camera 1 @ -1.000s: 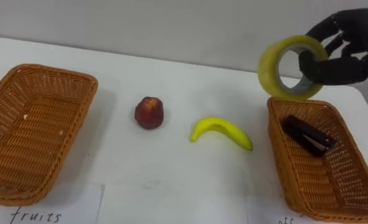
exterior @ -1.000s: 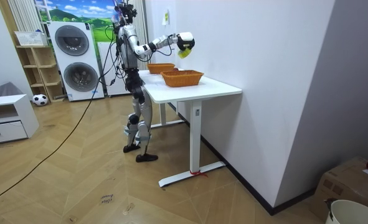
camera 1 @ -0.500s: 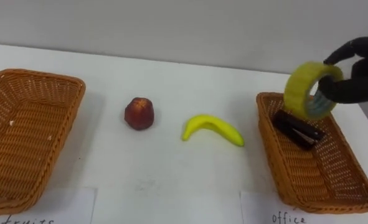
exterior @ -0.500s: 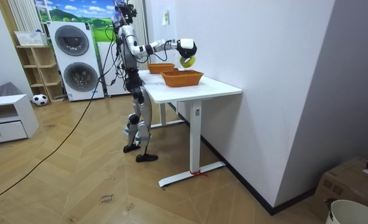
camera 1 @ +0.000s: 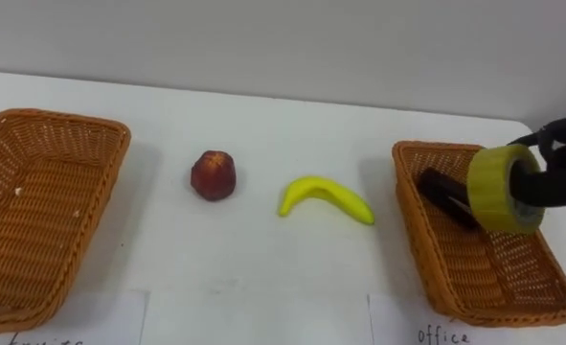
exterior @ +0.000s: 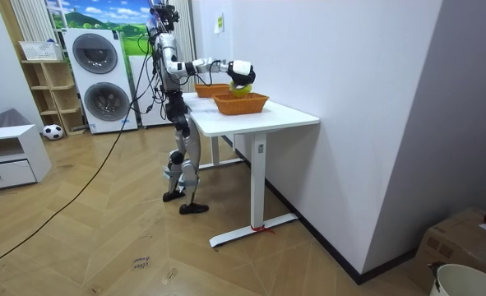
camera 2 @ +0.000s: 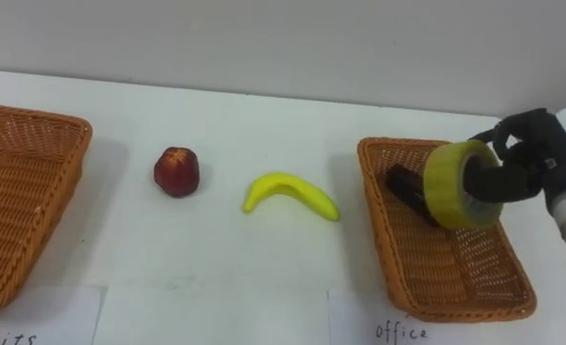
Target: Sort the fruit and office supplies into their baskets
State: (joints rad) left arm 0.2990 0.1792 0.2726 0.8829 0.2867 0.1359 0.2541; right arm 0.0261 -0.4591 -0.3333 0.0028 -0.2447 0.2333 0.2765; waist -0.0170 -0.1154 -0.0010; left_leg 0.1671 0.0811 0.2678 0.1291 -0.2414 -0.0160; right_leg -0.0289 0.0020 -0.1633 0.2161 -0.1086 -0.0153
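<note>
Right hand (camera 2: 533, 146) is gripping the yellow tape roll (camera 2: 458, 185), thumb through its hole, fingers on the outer band. The roll is hanging on edge just above the office basket (camera 2: 375, 230), over the middle of it and not yet touching the weave. A dark stapler (camera 2: 405, 189) is lying inside that basket. Banana (camera 2: 290, 195) is sitting just outside its left rim, apple (camera 2: 176, 172) further left, fruit basket (camera 2: 35, 196) well apart. The roll is probably light, stiff and smooth-sided, so hooking through the core looks like the safest hold.
</note>
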